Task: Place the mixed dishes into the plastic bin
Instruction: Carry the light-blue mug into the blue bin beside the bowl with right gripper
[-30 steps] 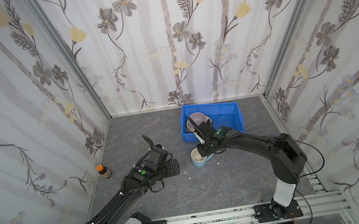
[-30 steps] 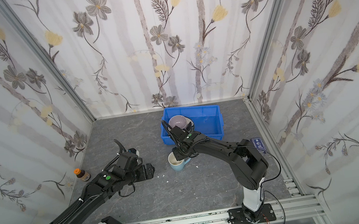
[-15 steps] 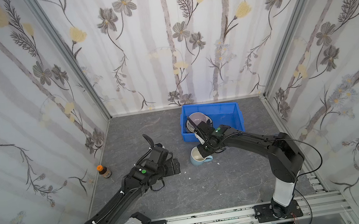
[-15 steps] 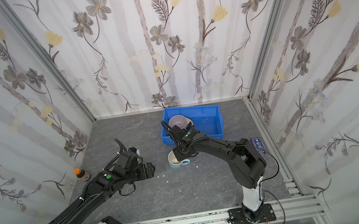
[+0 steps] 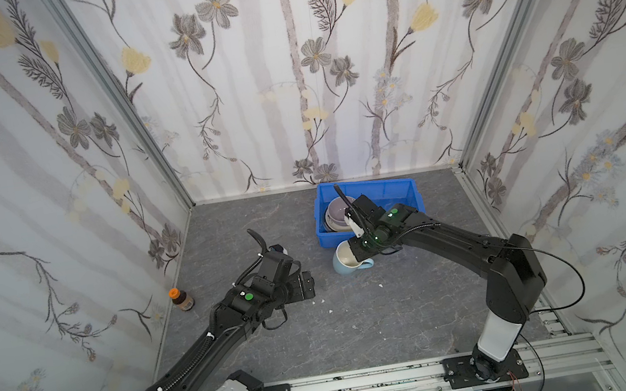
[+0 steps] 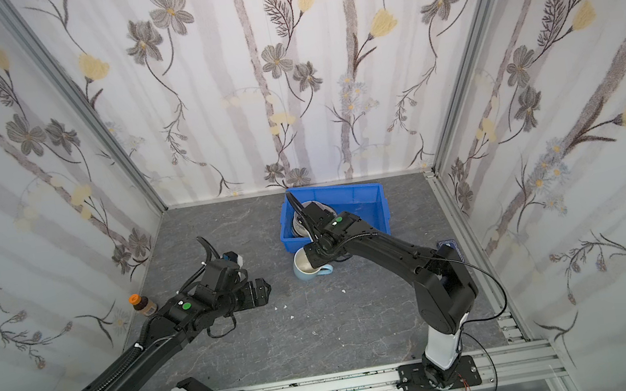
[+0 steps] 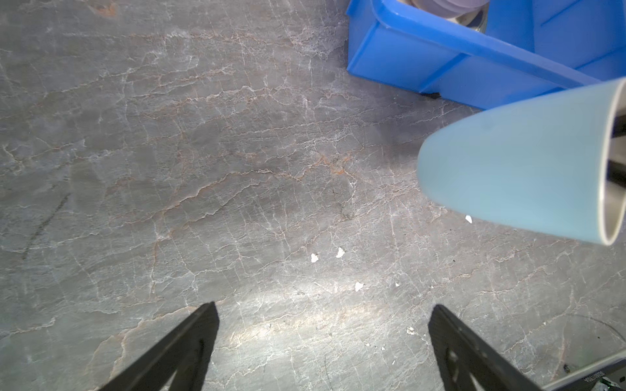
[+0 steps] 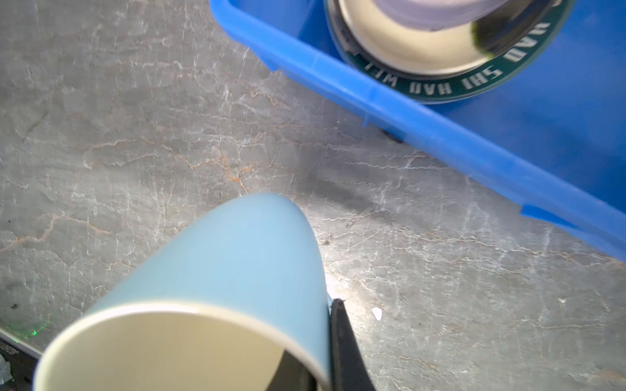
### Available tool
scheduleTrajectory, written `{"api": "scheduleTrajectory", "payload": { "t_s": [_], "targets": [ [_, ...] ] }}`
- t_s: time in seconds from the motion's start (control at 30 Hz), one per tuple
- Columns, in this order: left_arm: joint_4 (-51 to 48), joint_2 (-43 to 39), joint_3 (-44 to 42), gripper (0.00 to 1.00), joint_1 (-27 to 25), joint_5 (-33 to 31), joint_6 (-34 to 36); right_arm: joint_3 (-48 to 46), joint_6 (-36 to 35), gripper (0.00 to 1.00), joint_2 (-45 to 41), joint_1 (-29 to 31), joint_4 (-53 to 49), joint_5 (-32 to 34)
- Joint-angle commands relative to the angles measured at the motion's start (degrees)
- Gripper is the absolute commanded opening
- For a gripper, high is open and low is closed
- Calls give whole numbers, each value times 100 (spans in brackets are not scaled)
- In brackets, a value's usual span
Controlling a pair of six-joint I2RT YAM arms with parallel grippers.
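A light-blue mug [image 5: 343, 262] [image 6: 304, 268] with a white inside hangs tilted just in front of the plastic bin [image 5: 369, 185] [image 6: 344, 190]. My right gripper [image 5: 357, 256] [image 8: 321, 325] is shut on the mug's wall [image 8: 237, 264], one finger inside the rim and one outside. In the bin's left half lies a lilac bowl [image 5: 336, 210] [image 8: 433, 13] on a cream plate [image 8: 406, 50] over a dark teal-rimmed plate [image 8: 474, 88]. My left gripper [image 5: 308, 285] [image 7: 323, 308] hovers open over bare floor left of the mug [image 7: 518, 169], holding nothing.
A small brown bottle [image 5: 181, 298] [image 6: 142, 305] with an orange cap stands by the left wall. Small white chips [image 7: 339, 252] lie on the grey stone floor between the arms. The bin's right half [image 5: 396, 199] shows blue bottom. Patterned walls close in three sides.
My right gripper has shut on the mug's wall, and the mug has tipped and shifted slightly toward the bin. The left arm has hardly moved.
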Motion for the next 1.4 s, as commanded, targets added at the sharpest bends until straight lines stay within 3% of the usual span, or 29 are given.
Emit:
{"api": "scheduleTrajectory", "payload": {
  "t_s": [0.0, 0.23, 0.53, 1.03, 1.37],
  "targets": [
    [-80, -5, 134, 100, 0, -104, 70, 118, -56, 8, -190, -164, 74, 37],
    [-181, 9, 383, 100, 7, -88, 148, 400, -143, 8, -486, -818, -23, 133],
    [-197, 418, 858, 100, 6, 53, 261, 964, -300, 7, -229, -1731, -22, 124],
    [-135, 1689, 1878, 100, 1, 294, 548, 2719, -786, 7, 1622, -2826, -747, 405],
    [-109, 2287, 2194, 100, 6, 582, 643, 2995, -1025, 9, 2205, -3017, -1055, 435]
  ]
}}
